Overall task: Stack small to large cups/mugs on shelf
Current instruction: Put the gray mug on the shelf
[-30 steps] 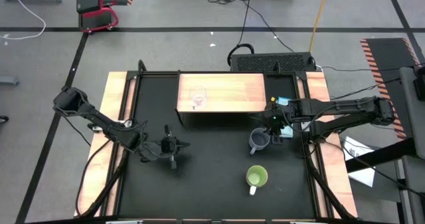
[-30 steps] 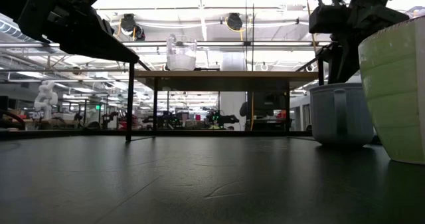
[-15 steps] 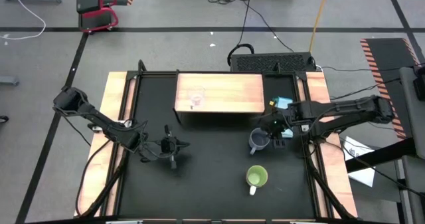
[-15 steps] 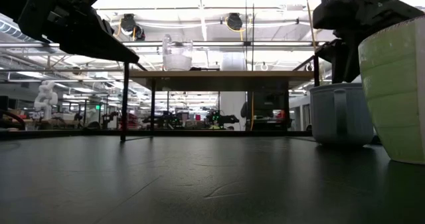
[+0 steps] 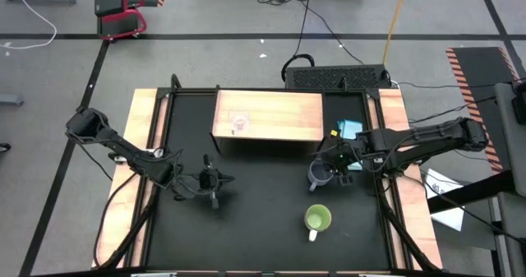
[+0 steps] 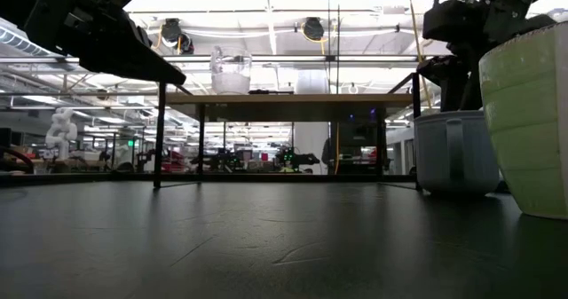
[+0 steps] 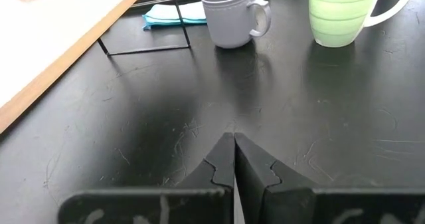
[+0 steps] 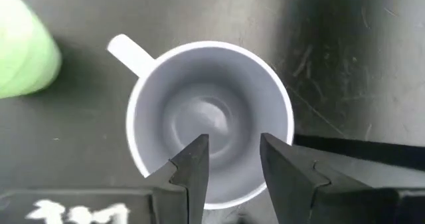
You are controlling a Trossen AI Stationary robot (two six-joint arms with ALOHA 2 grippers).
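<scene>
The shelf (image 5: 279, 117) stands at the table's far middle, and the clear glass cup (image 5: 239, 122) rests on its left part. A grey-blue mug (image 5: 319, 174) stands upright on the black table, right of centre, its handle (image 8: 129, 51) toward the lime-green mug (image 5: 317, 219) nearer the front edge. My right gripper (image 8: 232, 154) hangs open just over the grey-blue mug's mouth (image 8: 212, 117), fingers slanting down, apart from the rim as far as I can see. My left gripper (image 5: 215, 180) is shut over the bare table at left centre (image 7: 234, 159).
A light-blue object (image 5: 349, 129) lies between the shelf's right end and the right side strip (image 5: 394, 121). The shelf's black legs (image 6: 158, 135) stand on the table top. Bare black table (image 5: 255, 219) spreads between my two grippers and toward the front edge.
The shelf has slid a little toward the table's left, carrying the glass cup, still upright, with it. My right arm has swung slightly toward the near edge over the grey-blue mug, and its wrist has rolled. Its fingers stay open.
</scene>
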